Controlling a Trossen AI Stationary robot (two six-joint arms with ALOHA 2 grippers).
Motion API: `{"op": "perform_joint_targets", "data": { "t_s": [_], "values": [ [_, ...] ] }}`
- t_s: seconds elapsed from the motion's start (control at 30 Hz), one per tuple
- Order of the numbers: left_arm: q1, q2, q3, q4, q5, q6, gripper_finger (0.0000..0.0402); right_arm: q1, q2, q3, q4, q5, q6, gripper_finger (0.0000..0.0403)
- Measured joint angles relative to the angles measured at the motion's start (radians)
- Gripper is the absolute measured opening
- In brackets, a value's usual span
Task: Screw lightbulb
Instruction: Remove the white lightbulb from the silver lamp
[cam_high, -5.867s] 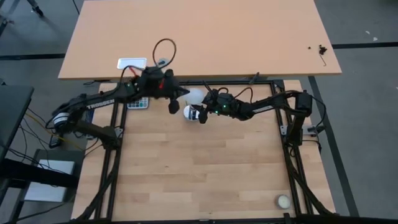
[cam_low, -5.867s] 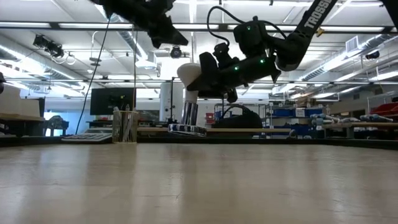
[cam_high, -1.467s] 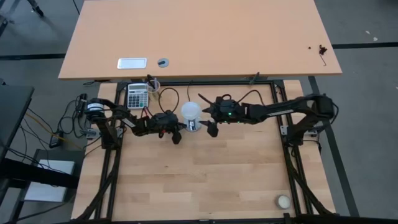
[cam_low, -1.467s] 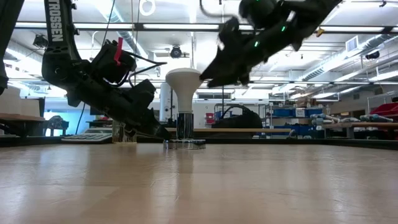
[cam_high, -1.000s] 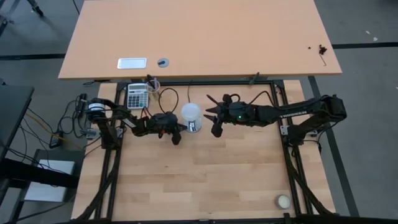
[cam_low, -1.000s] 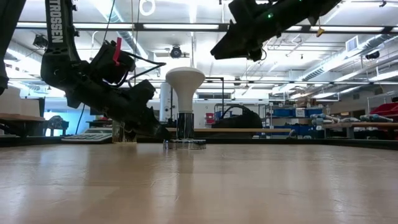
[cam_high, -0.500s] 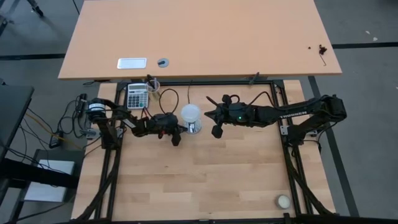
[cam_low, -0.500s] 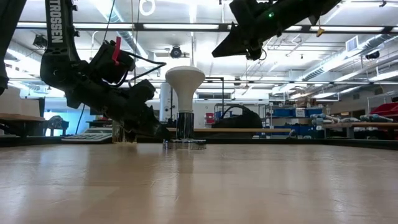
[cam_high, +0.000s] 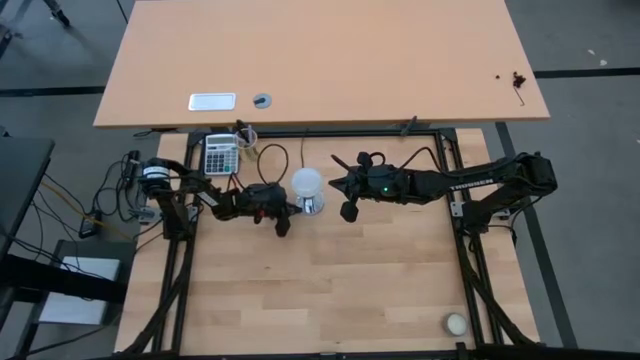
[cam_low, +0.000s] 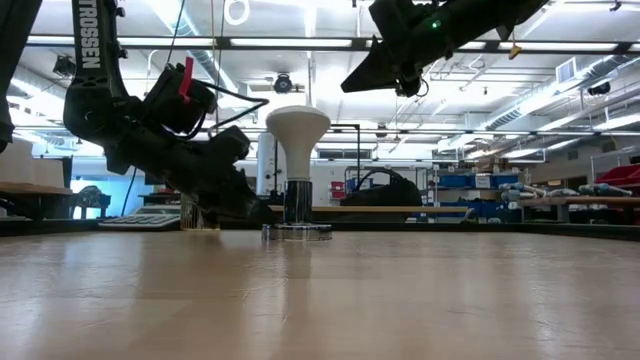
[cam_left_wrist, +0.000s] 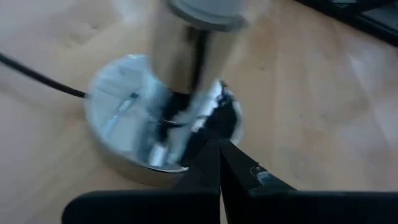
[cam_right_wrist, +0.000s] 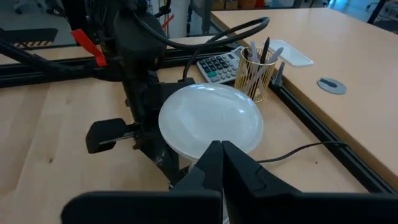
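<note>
The white lightbulb (cam_high: 307, 181) stands upright, globe up, with its grey base in the upright centre (cam_low: 297, 198) of the round silver socket disc (cam_low: 297, 231) on the wooden table. My left gripper (cam_low: 262, 213) is shut and low at the disc's left edge. My right gripper (cam_low: 347, 86) is shut and hangs in the air above and to the right of the globe (cam_right_wrist: 211, 121), clear of it. My left gripper (cam_left_wrist: 219, 146) sets its shut fingertips on the socket disc's top near its rim (cam_left_wrist: 208, 124). The fingers slant down from the table's left. The disc lies flat on the table.
A calculator (cam_high: 219, 155) and a cup of pens (cam_high: 245, 140) stand at the far left behind my left arm. A small cream ball (cam_high: 456, 323) lies near the front right corner. Black frame rails (cam_high: 470, 250) edge the table. A second tabletop (cam_high: 320, 55) lies beyond.
My right gripper has drawn back from the bulb's globe, up and toward the table's right edge, and has then kept still. The bulb and the socket disc have been set down on the table.
</note>
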Motion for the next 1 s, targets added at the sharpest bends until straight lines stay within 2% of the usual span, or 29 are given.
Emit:
{"op": "perform_joint_targets", "data": {
  "t_s": [0.33,0.57,0.77,1.0],
  "values": [
    [-0.001,-0.001,0.029,0.017,0.148,-0.019,0.0000,0.000,0.001,0.000,-0.001,0.000,-0.011,0.0010],
    [-0.032,-0.002,0.054,0.020,0.155,0.027,0.0000,0.000,0.001,0.000,-0.009,0.000,-0.016,0.0011],
    [-0.058,-0.025,0.058,-0.062,0.090,0.056,0.0000,0.000,-0.007,-0.001,-0.016,0.000,-0.018,0.0011],
    [-0.103,-0.201,0.065,-0.331,-0.071,0.126,0.0000,0.018,-0.040,-0.002,-0.021,0.000,-0.018,0.0011]
  ]
}}
